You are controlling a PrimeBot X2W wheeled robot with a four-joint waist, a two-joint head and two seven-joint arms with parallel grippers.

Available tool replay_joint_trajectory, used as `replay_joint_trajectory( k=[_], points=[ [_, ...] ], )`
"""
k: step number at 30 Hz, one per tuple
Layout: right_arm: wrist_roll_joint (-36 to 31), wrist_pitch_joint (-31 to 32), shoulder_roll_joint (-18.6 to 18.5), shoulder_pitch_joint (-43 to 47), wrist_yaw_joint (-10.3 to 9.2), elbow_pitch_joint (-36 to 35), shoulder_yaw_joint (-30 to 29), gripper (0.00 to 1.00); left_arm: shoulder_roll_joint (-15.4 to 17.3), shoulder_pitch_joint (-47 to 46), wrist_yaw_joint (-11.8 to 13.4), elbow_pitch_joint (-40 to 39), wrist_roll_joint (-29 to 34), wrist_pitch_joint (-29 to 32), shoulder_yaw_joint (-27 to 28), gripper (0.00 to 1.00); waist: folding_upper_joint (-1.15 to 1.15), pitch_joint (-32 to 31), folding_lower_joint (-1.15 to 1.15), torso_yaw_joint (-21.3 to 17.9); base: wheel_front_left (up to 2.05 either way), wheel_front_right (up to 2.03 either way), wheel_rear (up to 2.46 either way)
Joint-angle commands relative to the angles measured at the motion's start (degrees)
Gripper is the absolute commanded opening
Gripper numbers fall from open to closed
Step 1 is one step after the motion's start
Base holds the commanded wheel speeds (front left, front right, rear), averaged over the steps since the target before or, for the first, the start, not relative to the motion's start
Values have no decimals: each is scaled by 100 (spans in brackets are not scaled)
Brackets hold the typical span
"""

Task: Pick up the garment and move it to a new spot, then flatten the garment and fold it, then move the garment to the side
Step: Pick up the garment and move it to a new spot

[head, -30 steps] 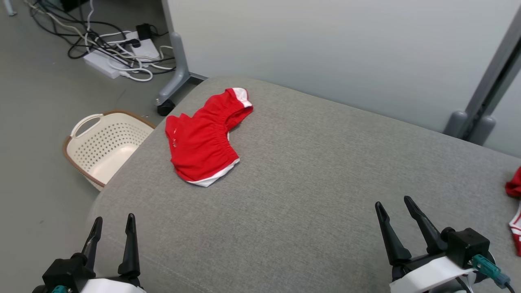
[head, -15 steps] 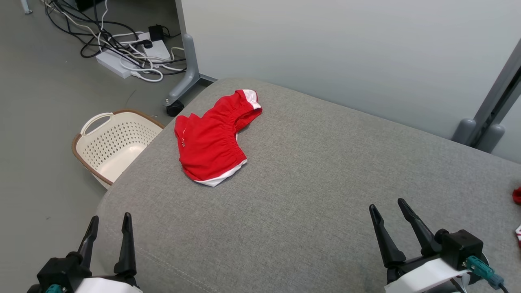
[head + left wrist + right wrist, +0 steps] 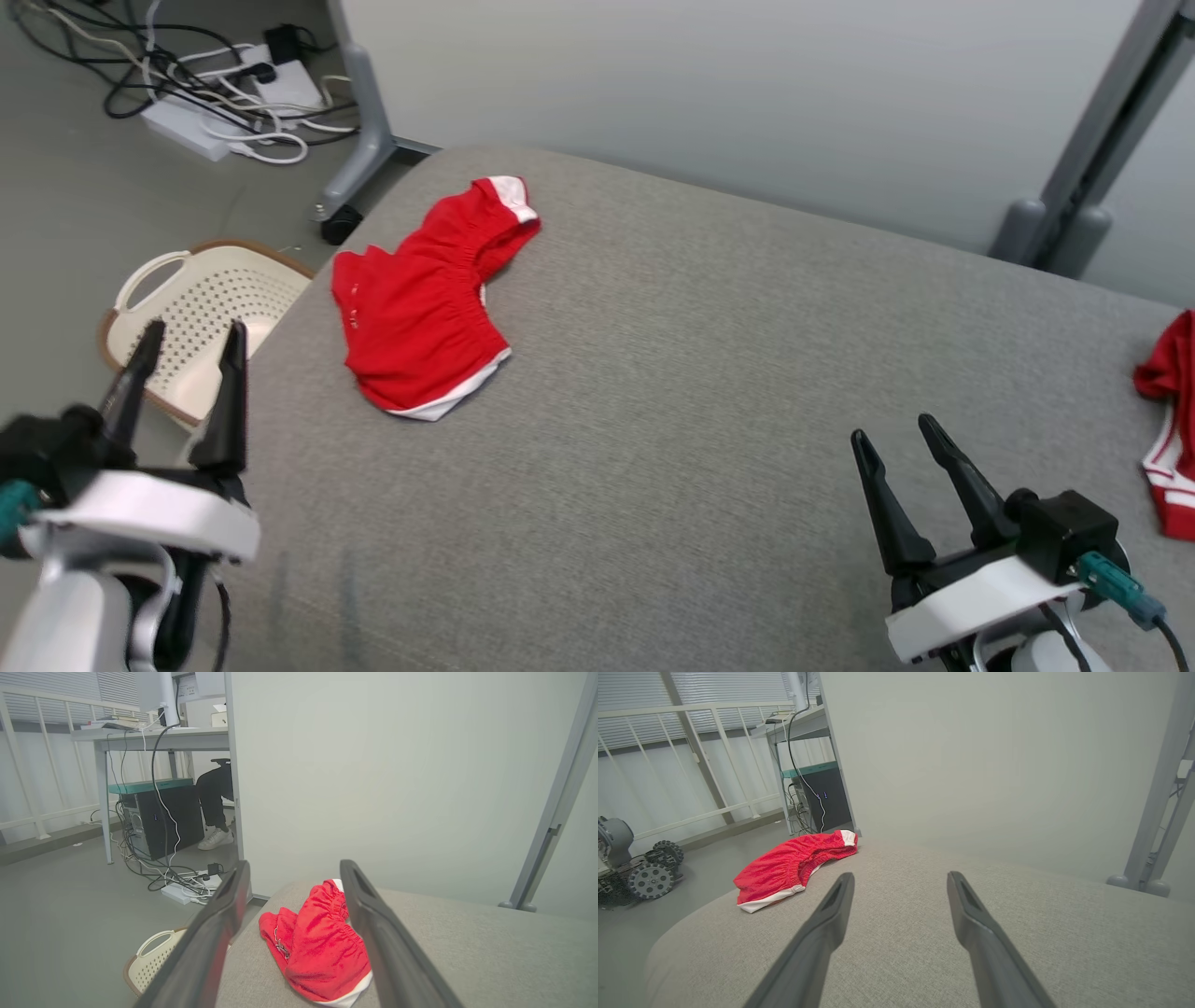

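The garment [image 3: 420, 299] is a pair of red shorts with white trim, lying crumpled near the far left corner of the grey cushioned surface [image 3: 700, 392]. It also appears in the left wrist view, the garment [image 3: 317, 947] lying ahead between the fingers, and in the right wrist view the garment [image 3: 794, 865] lies off to the left. My left gripper [image 3: 191, 331] is raised at the left edge, open and empty, short of the shorts. At the lower right my right gripper [image 3: 896, 437] stands open and empty, far from them.
A cream perforated basket [image 3: 187, 317] sits on the floor beside the surface's left edge. Cables and a power strip [image 3: 196, 112] lie on the floor behind. Another red-and-white cloth [image 3: 1172, 420] rests at the right edge. A grey partition wall [image 3: 747, 93] stands behind. A person's leg and shoe [image 3: 215, 812] show under a desk.
My left gripper has risen and moved forward toward the shorts. The head camera has shifted, bringing the right-hand red cloth more into view. The shorts lie as before; the right gripper is about where it was.
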Motion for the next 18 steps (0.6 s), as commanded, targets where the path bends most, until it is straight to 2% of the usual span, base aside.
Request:
replay_joint_trajectory(
  k=[1, 9, 18],
  points=[
    [-32, 0, -62, -105, 2, -18, 6, 100, 63, -221, -54, 66, -115, 93, 60, 100, 0, 211, 0, -259, 0, 0, 0],
    [-87, 0, -150, -418, 2, -119, -71, 100, 617, -1279, -283, 851, -620, 976, 99, 100, 0, 699, 0, -971, 0, 0, 0],
    [-142, 0, -168, -744, 2, -204, -88, 100, 1203, -2317, -398, 2184, -1565, 1974, 127, 100, 0, 1199, 0, -1731, 0, 0, 0]
  ],
)
